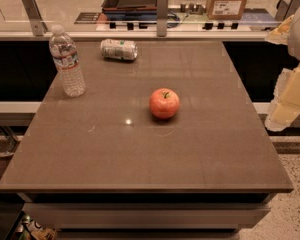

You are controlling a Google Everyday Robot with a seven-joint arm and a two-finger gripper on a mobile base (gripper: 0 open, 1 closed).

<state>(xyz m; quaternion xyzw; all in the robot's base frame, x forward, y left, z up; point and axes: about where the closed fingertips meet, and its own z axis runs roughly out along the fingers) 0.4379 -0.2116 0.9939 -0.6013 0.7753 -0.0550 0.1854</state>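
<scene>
The pincer (279, 118) hangs off the table's (215, 149) right edge (wide open), nearest the apple (164, 103); a glancing nudge could roll it.

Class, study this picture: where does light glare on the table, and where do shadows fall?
Camera view: warm, dim lighting; a small bright glint on the table just front-left of the apple; a soft shadow and faint reflection under the apple; highlights on the water bottle at the back left; the gripper, at the right edge beside the table, looks pale.
</scene>
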